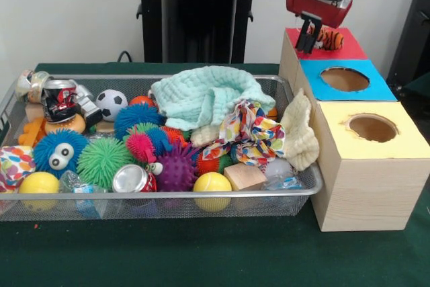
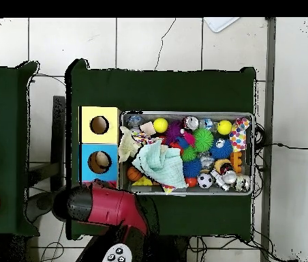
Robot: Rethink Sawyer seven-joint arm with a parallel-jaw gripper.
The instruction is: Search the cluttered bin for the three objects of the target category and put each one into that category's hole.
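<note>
1. Nearest the camera: the green desk [image 1: 201, 253] carries a wire-mesh bin [image 1: 161, 205] and, just beside it on the picture's right, a wooden box [image 1: 366, 193] with three coloured tops.
2. Front of the bin: a yellow ball [image 1: 212, 183], a crushed can [image 1: 132, 179], a wooden block [image 1: 244, 176], a purple spiky ball [image 1: 177, 167] and a blue furry toy with eyes [image 1: 60, 152].
3. Rear of the bin: a mint cloth [image 1: 205, 97] and a patterned cloth [image 1: 250, 132] lie over the clutter.
4. Box tops, near to far: yellow top with hole [image 1: 373, 128], blue top with hole [image 1: 345, 78], red top [image 1: 336, 44]. The red top's hole is hidden by the striped object in the front view and by the arm in the overhead view.
5. Farthest: the gripper [image 1: 310, 38] hangs over the red top, its jaws narrow and closed but empty; a small orange striped object [image 1: 329, 37] lies just behind the jaw tips, on the red surface.
6. Judgement: the deciding relation is vertical. The striped object appears to lie directly over the red top's opening, so release should drop it in; its long axis runs left to right in the front view.
</note>
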